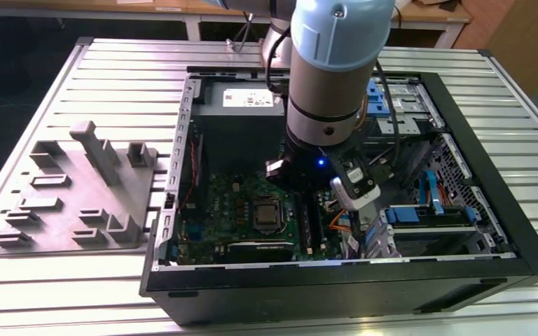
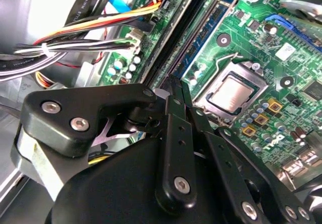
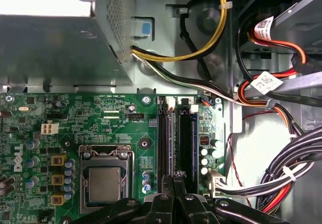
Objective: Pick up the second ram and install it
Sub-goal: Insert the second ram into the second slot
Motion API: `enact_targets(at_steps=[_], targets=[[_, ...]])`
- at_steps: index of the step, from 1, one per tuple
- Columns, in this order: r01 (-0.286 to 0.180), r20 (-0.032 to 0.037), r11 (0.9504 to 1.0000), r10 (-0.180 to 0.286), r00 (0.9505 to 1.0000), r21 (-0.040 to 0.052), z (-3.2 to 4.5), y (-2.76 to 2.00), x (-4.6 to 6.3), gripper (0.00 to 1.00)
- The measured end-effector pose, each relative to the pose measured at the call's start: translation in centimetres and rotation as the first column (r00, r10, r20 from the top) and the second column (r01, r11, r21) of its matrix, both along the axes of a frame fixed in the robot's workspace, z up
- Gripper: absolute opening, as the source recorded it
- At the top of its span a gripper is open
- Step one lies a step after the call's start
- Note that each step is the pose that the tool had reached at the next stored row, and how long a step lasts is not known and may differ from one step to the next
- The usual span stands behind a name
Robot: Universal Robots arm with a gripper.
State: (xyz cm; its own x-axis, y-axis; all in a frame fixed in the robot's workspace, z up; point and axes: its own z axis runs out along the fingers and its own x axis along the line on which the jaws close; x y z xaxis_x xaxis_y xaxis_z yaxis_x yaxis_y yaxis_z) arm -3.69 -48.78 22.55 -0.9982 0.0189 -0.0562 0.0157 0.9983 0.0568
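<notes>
My gripper hangs low inside the open computer case, with its black fingertips pressed close together. They sit over the long black memory slots beside the processor socket. The second ram shows edge-on as a thin dark strip. It lies in line with one slot, and its lower part is hidden by the fingers and the slot walls. In the exterior view the arm's wrist stands upright over the motherboard and hides the fingers.
A grey moulded tray with upright posts lies on the table at the exterior view's left. The processor socket, the metal power supply box and bundles of cables crowd the slots. The case walls enclose the work area.
</notes>
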Motion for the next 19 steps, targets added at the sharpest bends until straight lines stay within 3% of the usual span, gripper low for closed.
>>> enact_targets(at_steps=[19], targets=[[0.004,0.0003,1.0,-0.004,1.0,0.0006,-0.52,0.01,0.07,0.08]])
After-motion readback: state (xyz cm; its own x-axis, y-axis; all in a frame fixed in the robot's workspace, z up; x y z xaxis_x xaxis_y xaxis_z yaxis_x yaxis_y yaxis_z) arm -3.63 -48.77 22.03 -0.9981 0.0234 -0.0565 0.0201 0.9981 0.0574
